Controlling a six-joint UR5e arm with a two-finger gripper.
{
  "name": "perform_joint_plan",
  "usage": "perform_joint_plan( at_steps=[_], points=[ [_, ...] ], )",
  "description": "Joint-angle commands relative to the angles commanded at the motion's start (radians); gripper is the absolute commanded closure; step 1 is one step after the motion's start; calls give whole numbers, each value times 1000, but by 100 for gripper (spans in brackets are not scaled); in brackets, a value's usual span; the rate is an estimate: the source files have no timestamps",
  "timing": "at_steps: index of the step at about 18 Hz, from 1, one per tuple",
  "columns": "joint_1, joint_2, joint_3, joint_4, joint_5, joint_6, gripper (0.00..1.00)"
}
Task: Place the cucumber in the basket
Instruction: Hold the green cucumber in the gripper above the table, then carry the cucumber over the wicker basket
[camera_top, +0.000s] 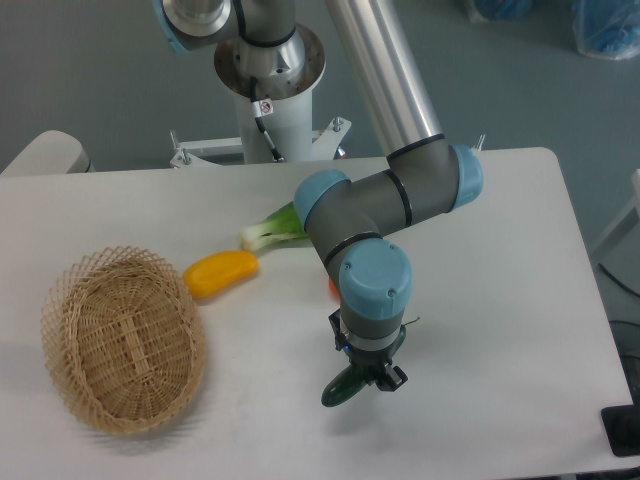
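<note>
Grey-and-blue UR5e arm (372, 205) folded low over the white table (500, 290), forearm coming from the back, wrist pointing straight down. Black two-finger gripper (362, 378) below the blue wrist cap, jaws closed on the dark green, glossy, elongated cucumber (343, 388). Cucumber tilted, lower rounded end pointing front-left, upper end hidden under the wrist; contact with the tabletop not discernible.

Near table edge just in front of the gripper. Bare white surface between cucumber and the oval, shallow, light tan woven wicker basket (122, 340), well apart at the left-front. Basket interior holding nothing visible.

Glossy yellow pepper (221, 272) just beside the basket's upper-right rim. Leafy green bok choy with white stem (272, 227) behind the pepper, partly hidden by the elbow. Small orange object (333, 287) mostly hidden behind the wrist; identity unclear.
</note>
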Motion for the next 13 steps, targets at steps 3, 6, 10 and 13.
perform_joint_plan(
  at_steps=[3, 6, 10, 13],
  points=[
    [-18, 29, -35, -5, -3, -40, 88],
    [-58, 67, -66, -8, -9, -89, 88],
    [-116, 117, -98, -29, -14, -175, 88],
    [-181, 152, -114, -75, -14, -257, 88]
  ],
)
